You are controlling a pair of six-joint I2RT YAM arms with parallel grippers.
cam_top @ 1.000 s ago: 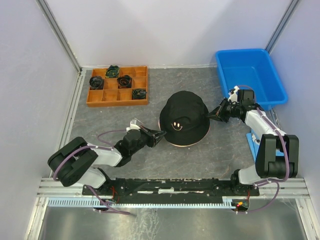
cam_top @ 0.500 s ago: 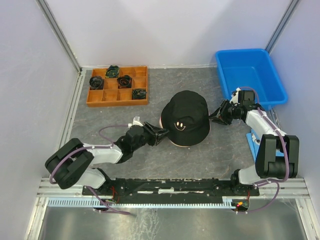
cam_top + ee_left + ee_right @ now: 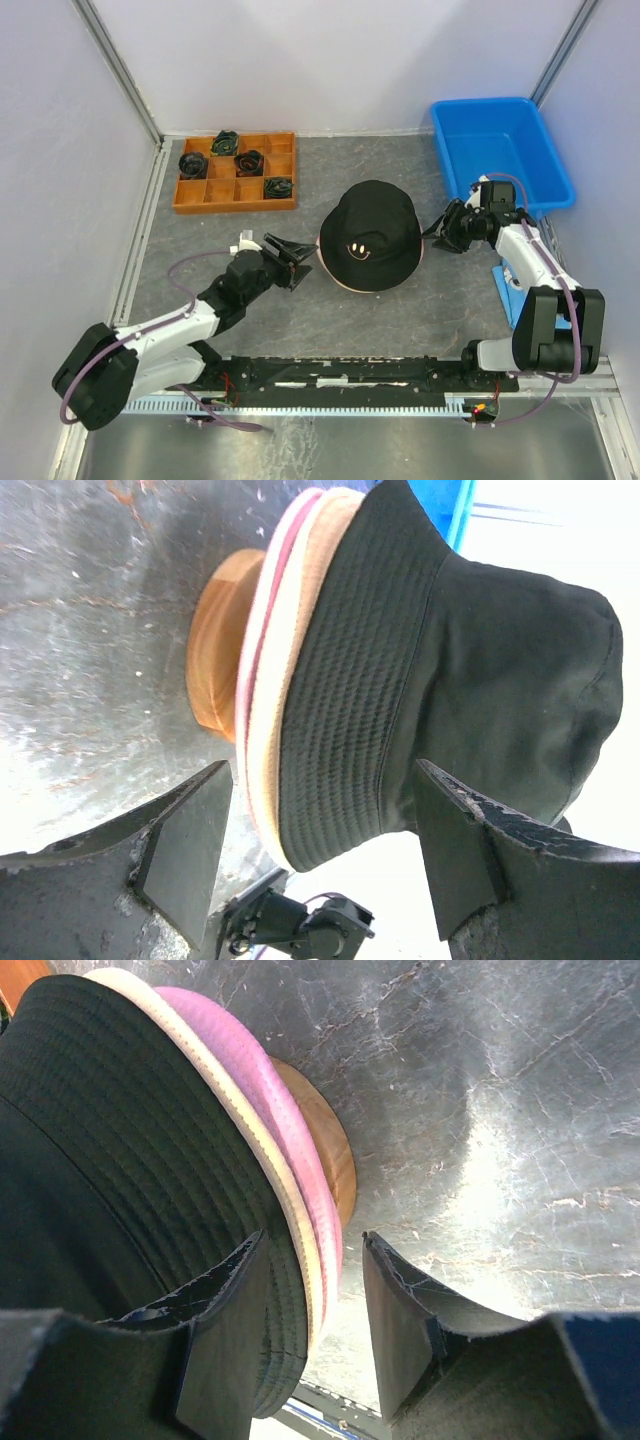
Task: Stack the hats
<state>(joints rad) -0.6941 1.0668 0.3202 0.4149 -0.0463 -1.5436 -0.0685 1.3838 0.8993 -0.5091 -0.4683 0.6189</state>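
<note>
Hats (image 3: 372, 235) sit in one pile on the stand (image 3: 213, 655) at the middle of the table (image 3: 300, 320). The black hat (image 3: 450, 680) is on top, crown up, its smiley (image 3: 362, 250) facing the arm bases. Under its edge the wrist views show a beige brim (image 3: 262, 730) and a pink brim (image 3: 285, 1110) nested one over the other, with the stand's wooden cap poking out below. The stand props the crowns, which is likely why such floppy hats are piled on it and not flat on the table.

Left claw (image 3: 298, 262) is spread wide and holds nothing. It hangs just left of the pile, apart from the brim, its jaws framing the hat's side in its own camera. Right claw (image 3: 434, 236) is likewise parted and empty, close by the right edge of the brim; whether a finger brushes the fabric I cannot tell. The two flank the pile from opposite sides, a fit stance for seating the black brim evenly or for letting it go.

From how things lie, the stacking looks all but done, since no hat shows apart from the pile. The tray (image 3: 190, 203) with its coiled bundles at back left and the bin (image 3: 447, 135) at back right play no part. One risk is a finger snagging the soft brim and dragging the pile askew
</note>
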